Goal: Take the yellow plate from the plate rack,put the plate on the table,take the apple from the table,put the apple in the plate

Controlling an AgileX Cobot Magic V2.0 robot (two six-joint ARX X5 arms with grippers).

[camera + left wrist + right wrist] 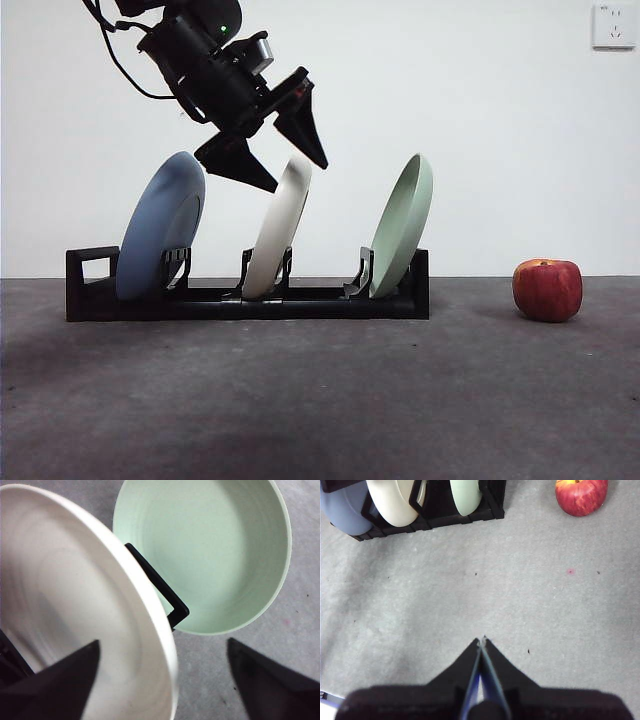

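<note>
1. Plain white wall behind, with a white socket plate (pixel 613 26) high at one corner; below it, the dark grey, rough, speckled table (pixel 320 400).
2. On the table, a long low black plate rack (pixel 250 297) with upright prongs and a square loop handle at one end.
3. Held in the rack, three plates on edge, all leaning the same way: a blue round plate (pixel 158 228) nearest the handle, the matte cream, wide, shallow yellow plate (pixel 279 228) in the middle slot, a pale green round plate (pixel 403 225) at the far end.
4. Well apart from the rack, beyond its green-plate end, a red apple (pixel 547 289) with faint streaks, resting alone on the table.
5. Above the rack, the left gripper (pixel 285 145), hung from a dark arm slanting down from the top edge of the front view.
6. Jaws spread wide, straddling the top rim of the yellow plate (pixel 100 630), one tip on each side; contact with the rim not clear.
7. In the left wrist view, the green plate (pixel 210 550) just past the cream one, a black rack prong (pixel 160 587) between them.
8. Right gripper (pixel 482 640) high over bare table, away from rack and apple, jaws pressed together with nothing between them.
</note>
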